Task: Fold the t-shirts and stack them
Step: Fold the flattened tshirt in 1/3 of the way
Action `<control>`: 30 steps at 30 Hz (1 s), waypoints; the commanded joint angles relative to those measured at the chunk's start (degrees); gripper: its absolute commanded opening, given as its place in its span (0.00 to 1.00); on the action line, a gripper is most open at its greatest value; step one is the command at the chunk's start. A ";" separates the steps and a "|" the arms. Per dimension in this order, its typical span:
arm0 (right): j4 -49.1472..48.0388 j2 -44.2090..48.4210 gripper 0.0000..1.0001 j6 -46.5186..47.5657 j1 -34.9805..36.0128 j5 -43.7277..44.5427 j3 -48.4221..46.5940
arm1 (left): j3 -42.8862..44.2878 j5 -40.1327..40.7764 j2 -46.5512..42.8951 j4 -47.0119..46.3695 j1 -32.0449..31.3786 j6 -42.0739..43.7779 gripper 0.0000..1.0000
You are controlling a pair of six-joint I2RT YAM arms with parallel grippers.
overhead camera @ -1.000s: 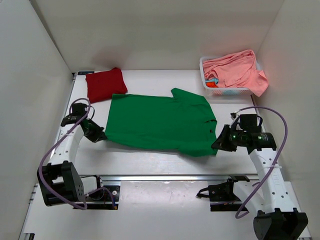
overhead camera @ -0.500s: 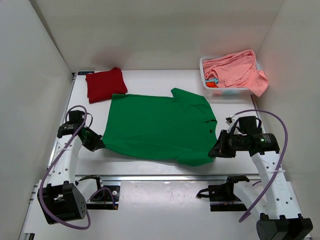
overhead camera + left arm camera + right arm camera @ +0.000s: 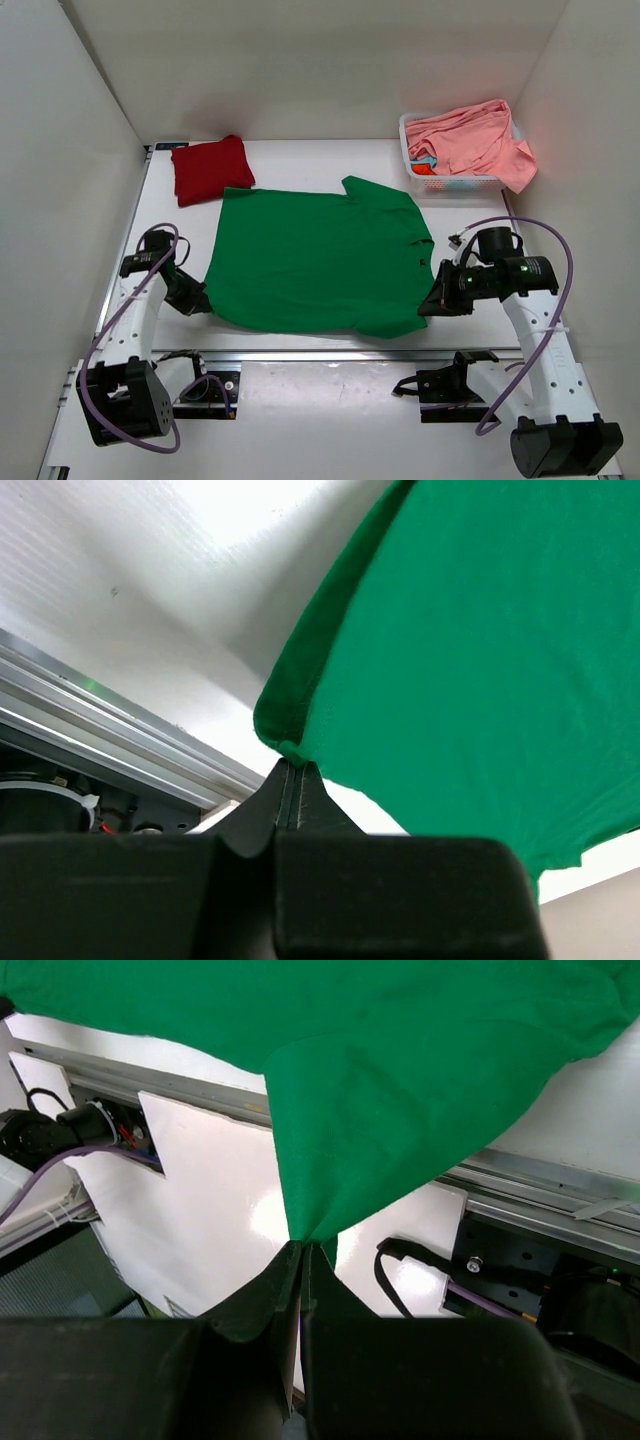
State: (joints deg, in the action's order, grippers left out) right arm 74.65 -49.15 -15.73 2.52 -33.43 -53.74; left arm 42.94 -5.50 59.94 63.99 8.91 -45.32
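- white table (image 3: 330, 160); I see green t-shirt (image 3: 320, 260) spread out mid-table
- left gripper (image 3: 291, 772) clamped on its near-left corner; right gripper (image 3: 302, 1250) clamped on near-right corner
- dark red t-shirt (image 3: 210, 168) folded far-left; salmon pink t-shirt (image 3: 470, 135) heaped in basket (image 3: 455, 184)

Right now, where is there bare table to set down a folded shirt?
Bare table runs along the back, between the dark red shirt and the basket, behind the green shirt. The middle is covered; both near corners are crowded by the left gripper and right gripper.

2 arms stretched low; L claw (image 3: 290, 767) & R claw (image 3: 303, 1247) both clamped tight.
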 commanded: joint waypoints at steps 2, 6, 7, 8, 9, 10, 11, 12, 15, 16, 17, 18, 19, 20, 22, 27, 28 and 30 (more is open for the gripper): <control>-2.13 -2.79 0.00 2.27 -0.77 -0.59 -0.93 | 3.12 0.40 1.40 -3.77 0.85 -1.61 0.00; -4.69 -5.78 0.00 1.66 -1.99 0.03 -3.13 | 8.72 -0.65 6.22 -5.89 0.94 -2.84 0.00; -5.74 -7.27 0.00 1.14 -2.43 0.29 -3.74 | 9.96 -0.39 7.37 -6.41 1.11 -3.02 0.00; -6.18 -7.98 0.00 1.05 -2.35 -0.23 -3.92 | 12.15 -0.83 9.03 -7.29 1.03 -3.19 0.00; -7.14 -8.68 0.00 0.79 -2.44 -0.32 -4.36 | 12.69 -0.57 11.05 -7.56 1.20 -3.54 0.00; -8.28 -9.73 0.00 0.09 -4.09 -0.32 -4.53 | 14.00 -1.18 12.03 -8.52 1.11 -3.89 0.00; -8.38 -10.87 0.00 -0.09 -4.54 -0.49 -4.88 | 14.10 -1.53 13.87 -9.14 1.03 -3.72 0.00; -9.86 -11.75 0.00 -0.44 -4.37 -0.23 -5.58 | 14.89 -2.14 15.80 -10.62 0.94 -4.24 0.00; -12.24 -15.62 0.00 -1.23 -4.98 -0.23 -6.99 | 16.65 -4.16 20.72 -12.91 0.32 -5.13 0.00; -13.29 -17.20 0.00 -1.24 -4.99 0.03 -7.17 | 17.35 -3.91 22.65 -13.10 -0.11 -5.04 0.00; -14.26 -19.21 0.00 -1.50 -5.07 0.03 -7.43 | 17.96 -4.17 23.63 -13.71 -0.03 -5.21 0.00; -14.62 -20.10 0.00 -1.67 -5.25 0.38 -7.70 | 19.01 -4.43 25.38 -14.41 0.06 -4.96 0.00; -15.75 -20.90 0.00 -2.29 -5.08 0.56 -7.87 | 19.55 -4.61 27.40 -14.42 -0.38 -4.69 0.00; -16.55 -22.12 0.00 -2.20 -5.07 0.56 -7.96 | 20.51 -4.61 28.38 -14.68 -0.29 -4.52 0.00; -17.00 -24.06 0.01 -2.56 -5.34 0.82 -8.57 | 22.53 -5.32 32.15 -14.77 -0.56 -3.46 0.00; -19.10 -29.76 0.00 -2.99 -5.69 1.52 -11.39 | 28.42 -6.54 37.70 -13.02 -0.38 -1.44 0.00; -19.02 -31.17 0.00 -2.99 -5.51 1.61 -12.26 | 29.73 -6.46 38.92 -12.31 -0.21 -1.18 0.00; -19.89 -32.41 0.00 -3.26 -5.34 2.05 -13.67 | 31.14 -6.19 40.51 -10.65 -0.21 -0.38 0.00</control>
State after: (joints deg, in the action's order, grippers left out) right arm 57.74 -80.16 -18.26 -2.72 -32.05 -64.05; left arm 70.72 -10.98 100.07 51.31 8.64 -47.55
